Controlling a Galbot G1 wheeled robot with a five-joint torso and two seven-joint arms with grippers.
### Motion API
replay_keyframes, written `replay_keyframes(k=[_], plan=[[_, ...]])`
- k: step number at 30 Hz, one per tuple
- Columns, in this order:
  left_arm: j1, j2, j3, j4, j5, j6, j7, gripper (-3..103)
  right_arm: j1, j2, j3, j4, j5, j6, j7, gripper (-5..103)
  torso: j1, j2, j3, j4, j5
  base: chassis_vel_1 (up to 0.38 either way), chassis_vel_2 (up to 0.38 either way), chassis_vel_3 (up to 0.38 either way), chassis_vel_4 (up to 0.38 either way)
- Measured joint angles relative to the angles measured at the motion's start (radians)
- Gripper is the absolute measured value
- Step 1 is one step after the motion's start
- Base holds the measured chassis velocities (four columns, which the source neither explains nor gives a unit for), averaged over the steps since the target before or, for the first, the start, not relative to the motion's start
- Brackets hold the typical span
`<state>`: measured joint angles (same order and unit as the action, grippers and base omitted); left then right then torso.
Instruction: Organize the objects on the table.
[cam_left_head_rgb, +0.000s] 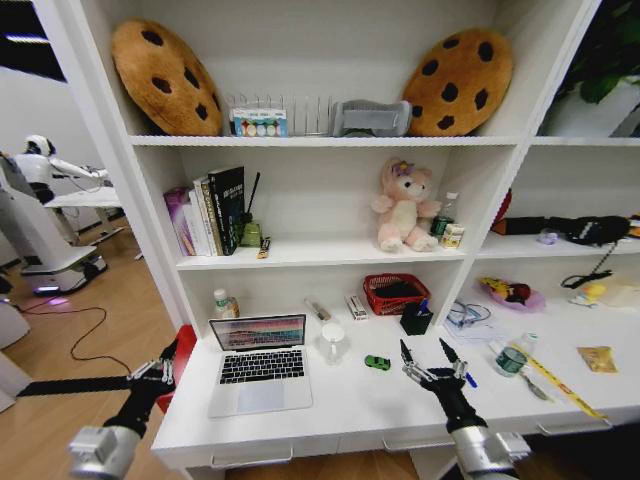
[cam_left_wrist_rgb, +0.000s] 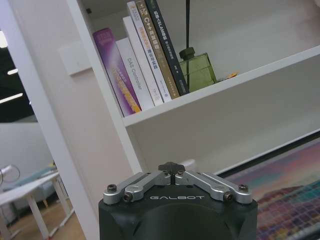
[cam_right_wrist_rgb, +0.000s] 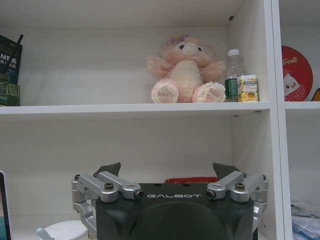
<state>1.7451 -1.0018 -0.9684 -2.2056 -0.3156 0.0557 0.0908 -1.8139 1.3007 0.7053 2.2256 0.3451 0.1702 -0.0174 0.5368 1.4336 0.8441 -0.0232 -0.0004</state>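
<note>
I am holding the right gripper (cam_left_head_rgb: 430, 352) above the front of the white desk (cam_left_head_rgb: 350, 405), at about 5 o'clock in the head view, with its two dark fingers spread wide and nothing between them; in the right wrist view the same gripper (cam_right_wrist_rgb: 170, 171) is showing its tips well apart, pointing toward the shelf where a pink plush toy (cam_right_wrist_rgb: 186, 70) is sitting beside a water bottle (cam_right_wrist_rgb: 233, 74) and a small yellow carton (cam_right_wrist_rgb: 248, 88). The left gripper (cam_left_head_rgb: 166, 362) is hanging off the desk's left end at about 7 o'clock, and the left wrist view is showing its fingers (cam_left_wrist_rgb: 171, 166) pressed together, clamping nothing, with a row of books (cam_left_wrist_rgb: 145, 55) and a green glass bottle (cam_left_wrist_rgb: 198, 70) on the shelf beyond. Out from the right gripper, a tiny green toy car (cam_left_head_rgb: 377, 362) is lying at its 10 o'clock, near but apart from it, and a blue pen (cam_left_head_rgb: 468, 377) is lying just beside it at 3 o'clock. The open silver laptop (cam_left_head_rgb: 260, 362) is sitting on the desk between the two arms. An orange-yellow snack packet (cam_left_head_rgb: 598, 359) is resting well away at the desk's right end.
</note>
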Motion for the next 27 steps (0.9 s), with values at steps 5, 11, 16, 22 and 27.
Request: replay_keyframes(k=[5, 11, 16, 22, 27], plan=[[-0.107, 0.236, 0.003, 0.096, -0.071, 0.016, -0.004, 0, -0.01, 0.012, 0.007, -0.012, -0.016, 0.003, 0.007, 100, 0.0, 0.0, 0.0, -0.0007, 0.0004, 0.0, 0.0, 0.0, 0.0], [-0.171, 0.456, 0.062, 0.196, -0.109, -0.012, 0.102, 0, -0.02, 0.035, 0.021, -0.035, -0.042, 0.028, 0.015, 100, 0.0, 0.0, 0.0, 0.0, 0.0004, 0.0, 0.0, 0.0, 0.0], [-0.243, 0.524, 0.146, 0.247, -0.12, -0.019, 0.21, 0, -0.026, 0.043, 0.03, -0.04, -0.039, 0.039, 0.02, 100, 0.0, 0.0, 0.0, 0.0001, 0.0001, 0.0, 0.0, 0.0, 0.0], [-0.412, 0.588, 0.316, 0.318, -0.104, -0.042, 0.304, 0, -0.013, 0.051, 0.019, -0.056, -0.047, 0.035, 0.021, 100, 0.0, 0.0, 0.0, 0.0001, 0.0005, 0.0, 0.0, 0.0, 0.0], [-0.684, 0.601, 0.554, 0.429, -0.019, -0.116, 0.406, 0, -0.012, 0.057, 0.003, -0.065, -0.066, 0.029, 0.019, 100, 0.0, 0.0, 0.0, -0.0004, 0.0003, 0.0, 0.0, 0.0, 0.0]])
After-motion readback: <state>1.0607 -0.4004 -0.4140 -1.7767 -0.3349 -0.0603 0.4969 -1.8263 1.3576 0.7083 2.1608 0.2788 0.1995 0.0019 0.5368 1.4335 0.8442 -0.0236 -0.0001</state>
